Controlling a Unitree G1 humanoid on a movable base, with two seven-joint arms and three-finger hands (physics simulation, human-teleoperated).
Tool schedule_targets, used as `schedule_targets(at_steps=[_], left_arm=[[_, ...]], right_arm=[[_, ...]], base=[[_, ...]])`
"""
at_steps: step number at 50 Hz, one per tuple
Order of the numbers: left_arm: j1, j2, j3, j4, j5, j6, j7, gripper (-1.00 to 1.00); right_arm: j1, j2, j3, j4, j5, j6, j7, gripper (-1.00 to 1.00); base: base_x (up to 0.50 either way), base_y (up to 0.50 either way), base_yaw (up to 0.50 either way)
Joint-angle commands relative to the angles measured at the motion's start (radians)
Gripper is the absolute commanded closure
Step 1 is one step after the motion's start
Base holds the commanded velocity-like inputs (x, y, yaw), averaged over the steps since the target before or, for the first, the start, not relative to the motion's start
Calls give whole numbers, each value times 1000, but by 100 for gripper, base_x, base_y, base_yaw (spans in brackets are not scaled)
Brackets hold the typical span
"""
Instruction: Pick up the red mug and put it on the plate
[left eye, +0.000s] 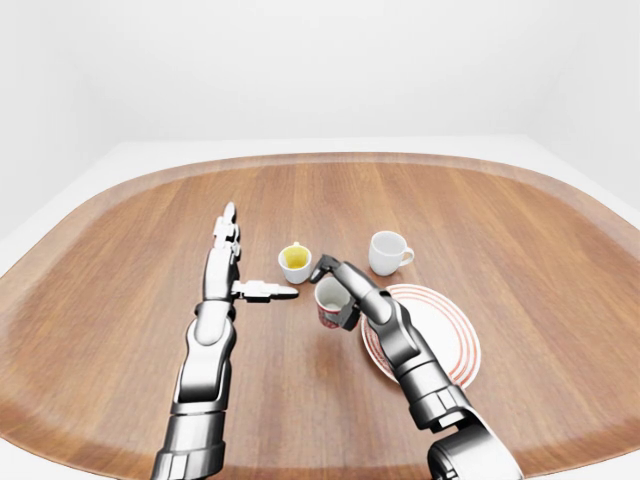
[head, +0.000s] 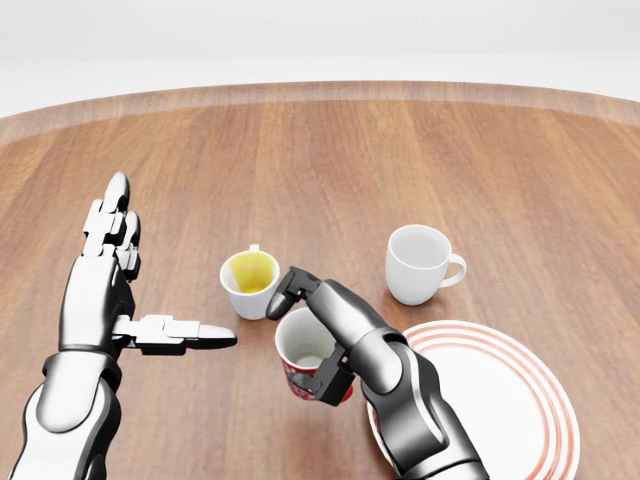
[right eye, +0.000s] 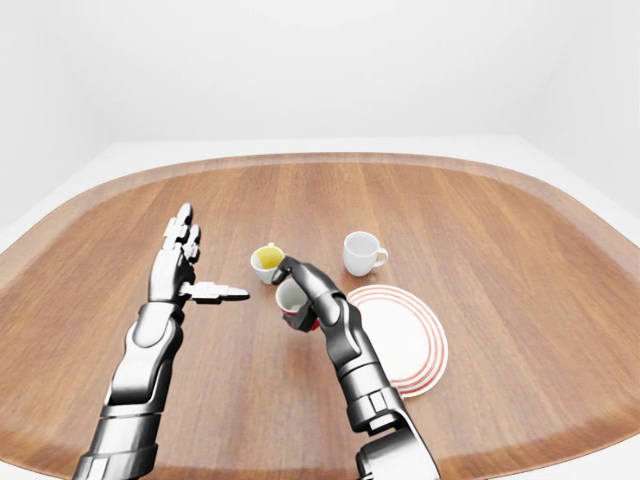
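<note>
The red mug (head: 303, 362), white inside, is held by my right hand (head: 308, 350), whose fingers (head: 285, 296) curl over its rim while the thumb presses its lower side. In the head view it looks raised a little off the table, just left of the plate's edge. The white plate (head: 520, 352) with red rings lies at the lower right, partly behind my right forearm. My left hand (head: 158, 278) stands open to the left, fingers straight up and thumb pointing right, holding nothing.
A white mug with a yellow inside (head: 250, 281) stands just above the red mug, close to my right fingers. A plain white mug (head: 418, 262) stands above the plate. The round wooden table (head: 400, 150) stretches around them.
</note>
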Motion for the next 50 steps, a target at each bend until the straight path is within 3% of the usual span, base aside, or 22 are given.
schedule_targets(at_steps=[1,30,50], left_arm=[[-2,-2,-3,-5,3,0,0,-100],[6,-8,-9,-2,9,0,1,-100],[0,-13,-18,-14,21,0,2,-100]], right_arm=[[47,-42,-23,-92,17,0,4,100],[98,-140,-101,-152,72,0,11,100],[82,-220,-163,-45,139,0,-27,100]], base=[[0,0,0],[0,0,0],[0,0,0]])
